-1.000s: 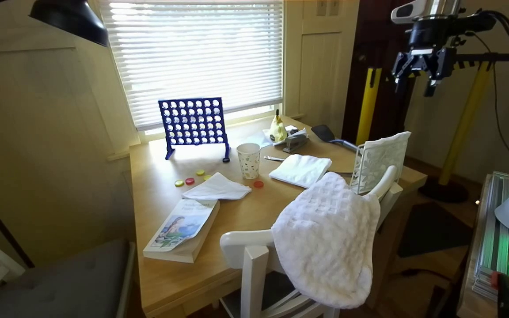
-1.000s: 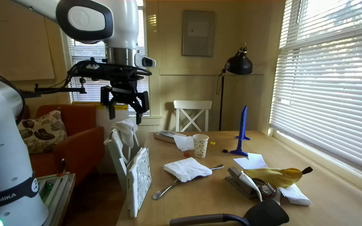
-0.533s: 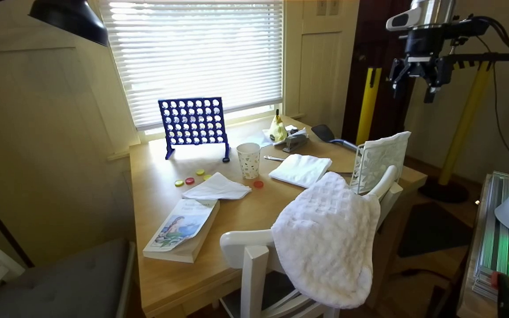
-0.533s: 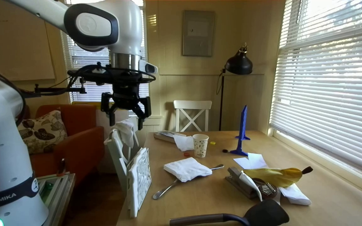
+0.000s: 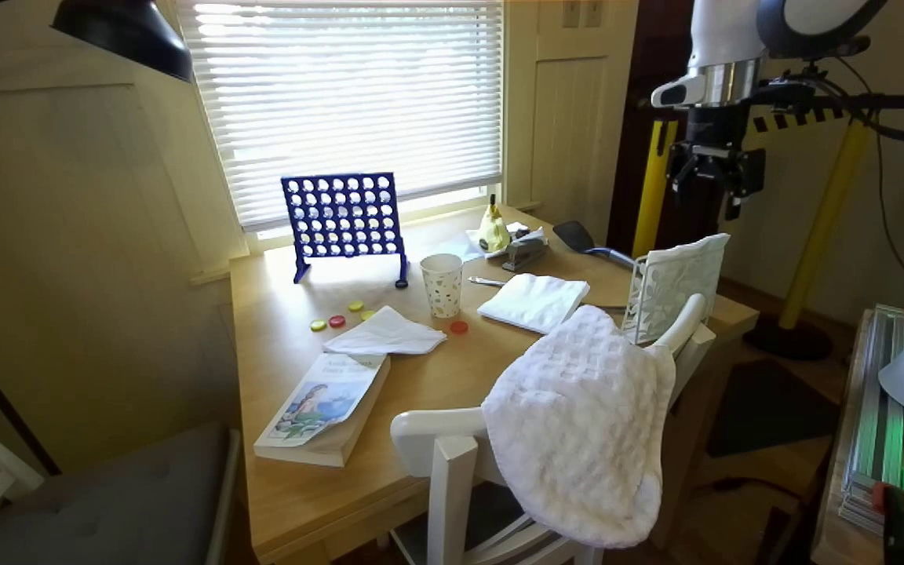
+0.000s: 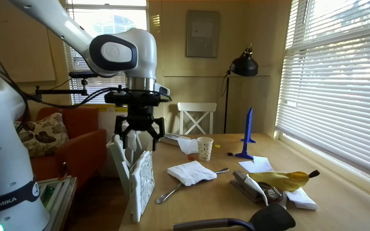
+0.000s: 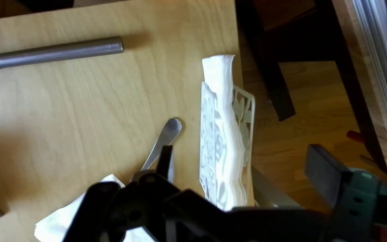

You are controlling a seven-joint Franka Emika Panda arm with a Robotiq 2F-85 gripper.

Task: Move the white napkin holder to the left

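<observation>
Standing upright on the pale wooden surface (image 7: 79, 94), close to its edge, the napkin holder (image 6: 147, 183) is clasping a stack of white napkins (image 7: 230, 141). Above it and apart from it, the black fingers (image 6: 154, 144) are hanging, spread wide, with the arm (image 6: 145, 54) reaching down to them. A chair (image 5: 452, 486) is sitting near the holder, a quilted cloth (image 5: 577, 424) draping over its back. Between the holder and a cup (image 5: 442, 289), folded napkins (image 6: 191, 173) are lying flat, with cutlery (image 6: 169, 194) poking out on two sides. A spatula (image 6: 273, 218), a stapler (image 6: 244, 189) and a yellow thing (image 6: 281, 180) I'm not managing to identify are resting close together. Farther off, I'm seeing a book (image 5: 318, 408) lying cover up and the blue game (image 5: 346, 219) standing before the blinds (image 5: 358, 102).
</observation>
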